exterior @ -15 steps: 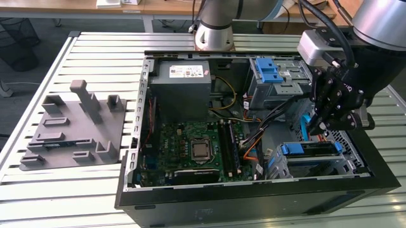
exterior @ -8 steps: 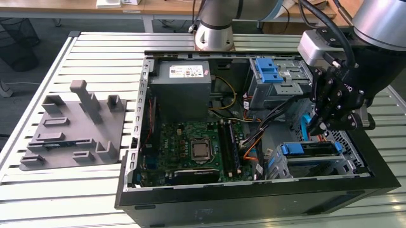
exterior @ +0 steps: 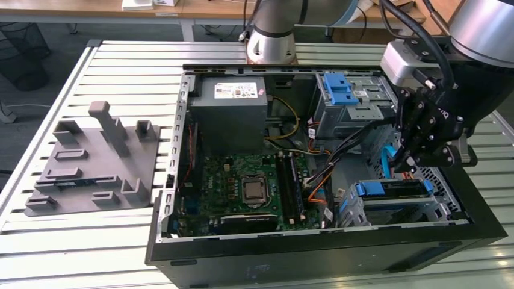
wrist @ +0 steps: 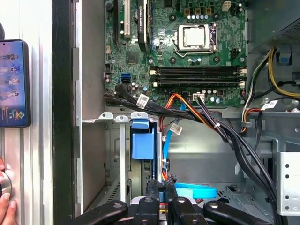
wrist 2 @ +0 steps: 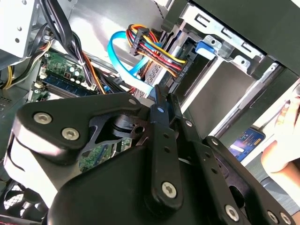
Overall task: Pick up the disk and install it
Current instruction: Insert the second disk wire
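Black linkage plates of the gripper [wrist 2: 161, 101] sit closest to the lens in both wrist views, with its two thin fingertips pressed close together and nothing visible between them. Beyond them, a pale blue flat cable [wrist 2: 123, 65] curls beside a bundle of red, yellow and orange wires [wrist 2: 152, 51].

Going from largest to smallest in the exterior view: a slatted metal table [exterior: 96, 241] carries an open black computer case [exterior: 321, 253], lying on its side with its insides exposed. The robot arm [exterior: 482, 36] reaches in from the exterior view's right, and the gripper [exterior: 410, 158] hangs low inside the case, above the drive bay at that side. A grey power supply box [exterior: 233, 114] with a white sticker fills the far part of the case. A green motherboard [exterior: 241, 186] lies in the middle, its silver processor socket [exterior: 255, 189] near the centre. A grey plastic fixture [exterior: 88, 162] with upright posts rests on the table at the exterior view's left, close beside the case. A metal drive cage [exterior: 353, 102] with a blue latch [exterior: 339, 89] stands at the far right.

The disk [exterior: 393, 189] sits in the lower drive bay just beneath the gripper, its blue end [wrist: 142, 143] facing the motherboard in the first wrist view. The gripper is not holding it.

A phone [wrist: 11, 84] lies on the table beside the case, with a person's hand [wrist: 5, 206] near it.
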Motion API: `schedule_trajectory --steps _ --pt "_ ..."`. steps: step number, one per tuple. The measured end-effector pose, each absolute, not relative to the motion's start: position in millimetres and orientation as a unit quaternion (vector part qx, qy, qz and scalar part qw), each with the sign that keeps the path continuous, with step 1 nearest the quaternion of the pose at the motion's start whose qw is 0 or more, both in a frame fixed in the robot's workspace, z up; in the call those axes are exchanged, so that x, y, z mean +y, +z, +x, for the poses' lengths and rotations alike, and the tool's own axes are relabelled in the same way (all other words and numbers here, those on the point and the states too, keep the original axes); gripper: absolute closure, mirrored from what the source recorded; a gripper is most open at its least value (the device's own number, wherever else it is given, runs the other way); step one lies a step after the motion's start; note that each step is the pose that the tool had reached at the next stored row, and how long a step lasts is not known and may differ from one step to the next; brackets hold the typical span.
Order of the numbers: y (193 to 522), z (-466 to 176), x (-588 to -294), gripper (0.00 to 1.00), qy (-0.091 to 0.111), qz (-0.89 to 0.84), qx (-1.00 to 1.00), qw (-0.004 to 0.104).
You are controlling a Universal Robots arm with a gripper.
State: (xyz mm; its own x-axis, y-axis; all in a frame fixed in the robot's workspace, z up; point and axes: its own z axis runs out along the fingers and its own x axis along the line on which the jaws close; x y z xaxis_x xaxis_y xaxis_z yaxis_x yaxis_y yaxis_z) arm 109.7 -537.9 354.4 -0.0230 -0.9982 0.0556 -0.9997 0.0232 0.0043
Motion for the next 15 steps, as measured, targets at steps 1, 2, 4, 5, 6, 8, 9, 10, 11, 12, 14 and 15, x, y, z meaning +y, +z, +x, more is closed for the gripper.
schedule_trajectory --steps 1,2,4,5,6,8,9,10,11,12,14,15 --pt "353.7 109.7 -538.7 0.82 0.018 0.699 -0.715 0.021" --pt "352.9 109.7 -539.6 0.82 0.018 0.699 -0.715 0.021" --pt "351.7 109.7 -541.2 0.82 0.018 0.699 -0.715 0.021" --pt "351.1 109.7 -541.7 0.82 0.018 0.699 -0.715 0.021" --pt "350.6 109.7 -541.9 0.82 0.018 0.699 -0.715 0.021" --pt "350.0 109.7 -542.4 0.82 0.018 0.699 -0.715 0.022" --pt "349.6 109.7 -542.8 0.82 0.018 0.699 -0.715 0.022" --pt "349.5 109.7 -542.9 0.82 0.018 0.699 -0.715 0.022" --pt "349.5 109.7 -542.9 0.82 0.018 0.699 -0.715 0.022" --pt "349.3 109.7 -543.0 0.82 0.018 0.698 -0.715 0.022" --pt "349.0 110.2 -543.1 0.82 0.018 0.698 -0.716 0.022" --pt "348.9 110.8 -543.1 0.82 0.017 0.698 -0.716 0.022"
